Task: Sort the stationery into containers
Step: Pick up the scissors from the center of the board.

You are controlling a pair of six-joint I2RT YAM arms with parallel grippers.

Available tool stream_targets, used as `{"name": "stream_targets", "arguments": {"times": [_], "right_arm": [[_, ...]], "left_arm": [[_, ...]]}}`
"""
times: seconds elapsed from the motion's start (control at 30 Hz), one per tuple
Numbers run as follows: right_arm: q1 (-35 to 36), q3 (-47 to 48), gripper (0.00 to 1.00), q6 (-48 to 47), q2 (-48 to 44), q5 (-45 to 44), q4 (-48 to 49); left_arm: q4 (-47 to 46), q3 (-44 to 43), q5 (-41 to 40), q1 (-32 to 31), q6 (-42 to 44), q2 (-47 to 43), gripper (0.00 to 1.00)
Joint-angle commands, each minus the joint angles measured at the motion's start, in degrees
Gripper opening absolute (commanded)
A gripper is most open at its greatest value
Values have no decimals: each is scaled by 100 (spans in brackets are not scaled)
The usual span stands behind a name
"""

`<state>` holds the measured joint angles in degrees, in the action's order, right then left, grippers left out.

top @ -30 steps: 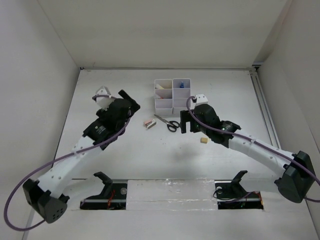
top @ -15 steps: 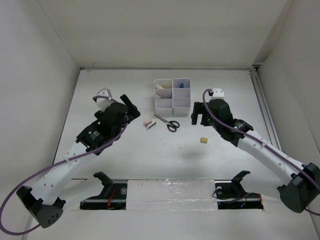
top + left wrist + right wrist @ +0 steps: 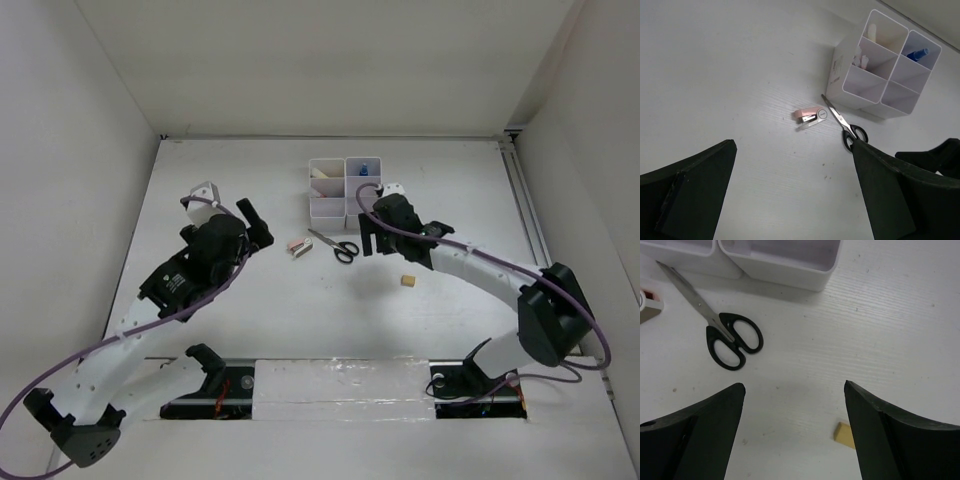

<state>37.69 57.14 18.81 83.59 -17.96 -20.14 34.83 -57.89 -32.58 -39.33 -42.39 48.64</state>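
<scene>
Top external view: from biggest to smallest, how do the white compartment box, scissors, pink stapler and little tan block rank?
1. white compartment box
2. scissors
3. pink stapler
4. tan block, clearly smaller than the stapler

All sit at a similar distance from the camera, so the order seems fair.

Bright, even overhead light; soft shadows, sharp focus
</scene>
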Motion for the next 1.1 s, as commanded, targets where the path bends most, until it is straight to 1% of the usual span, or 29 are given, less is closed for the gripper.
{"name": "stream_targets", "arguments": {"times": [0.0, 0.13, 0.2, 0.3, 0.43, 0.47, 0.53, 0.57, 0.63, 0.77, 0.9, 0.93, 1.07], "right_arm": [[28, 324, 86, -237, 262, 20, 300], [28, 437, 78, -290, 719, 73, 511], [89, 490, 78, -290, 938, 73, 642], [168, 569, 72, -290, 1202, 21, 757], [221, 702, 70, -290, 1545, 20, 898], [221, 771, 66, -290, 1546, 20, 985], [221, 772, 65, -342, 1695, 20, 1047], [221, 833, 62, -343, 1695, 20, 1108], [221, 886, 62, -343, 1757, 20, 1109], [221, 948, 58, -395, 1889, 20, 1109], [221, 1000, 57, -448, 1942, -85, 1109], [221, 1000, 53, -448, 2003, -85, 1109], [221, 1053, 52, -448, 2117, -85, 1109]], "left_arm": [[-134, 111, 5, -13, 170, -398, 100], [-239, 164, 76, -13, 240, -461, 100], [-240, 164, 129, -13, 301, -461, 100], [-240, 164, 190, -13, 302, -461, 100], [-292, 164, 243, -13, 302, -461, 100], [-292, 164, 243, -13, 354, -461, 100], [-292, 217, 295, -13, 354, -461, 100], [-292, 217, 296, -13, 354, -461, 100], [-345, 217, 296, -13, 407, -461, 100], [-345, 217, 296, -13, 407, -408, 100], [-345, 217, 349, -13, 407, -408, 100], [-345, 217, 349, -13, 407, -408, 100], [-345, 217, 401, -13, 407, -408, 100]]}}
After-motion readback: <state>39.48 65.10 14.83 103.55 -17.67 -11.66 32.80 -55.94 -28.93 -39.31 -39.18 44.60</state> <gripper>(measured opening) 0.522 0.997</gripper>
